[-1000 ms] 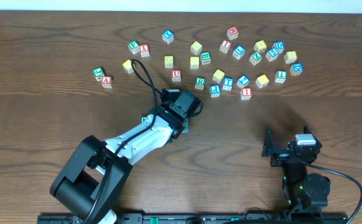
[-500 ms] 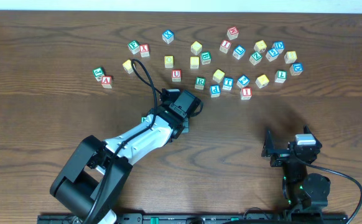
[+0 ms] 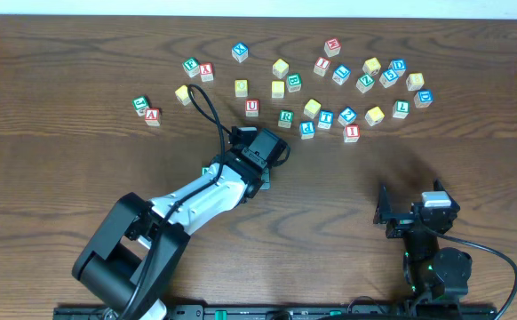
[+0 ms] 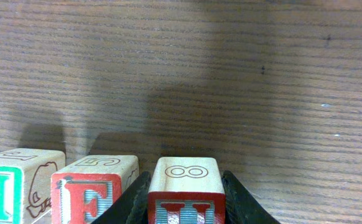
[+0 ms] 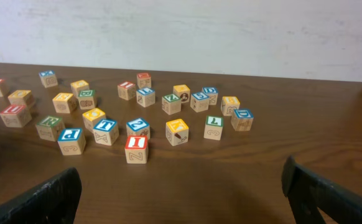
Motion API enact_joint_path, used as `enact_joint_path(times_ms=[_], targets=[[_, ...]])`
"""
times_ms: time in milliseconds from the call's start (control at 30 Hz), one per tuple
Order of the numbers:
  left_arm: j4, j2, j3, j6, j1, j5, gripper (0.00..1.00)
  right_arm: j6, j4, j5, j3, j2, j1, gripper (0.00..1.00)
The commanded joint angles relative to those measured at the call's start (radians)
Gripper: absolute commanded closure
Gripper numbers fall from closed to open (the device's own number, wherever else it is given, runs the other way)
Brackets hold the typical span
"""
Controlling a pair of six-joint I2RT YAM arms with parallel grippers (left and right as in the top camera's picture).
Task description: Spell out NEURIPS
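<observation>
In the left wrist view my left gripper is shut on a red-faced cube whose letter shows only its top and looks like a U. It stands right of a red E cube and a green N cube, in one row. From overhead the left gripper hides this row, apart from a green corner. Green R, blue P and red I lie among the far cubes. My right gripper stands open and empty near the front right.
Another red U cube lies just beyond the left gripper. Many loose letter cubes, several yellow-faced, spread across the far half of the table. A green and red pair sits at far left.
</observation>
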Motion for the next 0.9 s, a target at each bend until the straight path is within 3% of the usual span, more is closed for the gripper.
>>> enact_joint_path(times_ms=[0,267,400,500,867], targets=[[0.0,0.021,-0.018,0.007,0.005,-0.021,0.76,0.017,-0.005,-0.002,-0.001,-0.003,-0.006,0.01],[0.002,0.022,-0.018,0.007,0.005,-0.021,0.76,0.017,-0.005,-0.002,-0.001,-0.003,-0.006,0.01],[0.003,0.022,-0.018,0.007,0.005,-0.021,0.71,0.017,-0.005,-0.002,-0.001,-0.003,-0.006,0.01],[0.002,0.022,-0.018,0.007,0.005,-0.021,0.62,0.017,-0.005,-0.002,-0.001,-0.003,-0.006,0.01],[0.002,0.022,-0.018,0.012,0.005,-0.021,0.6,0.017,-0.005,-0.002,-0.001,-0.003,-0.006,0.01]])
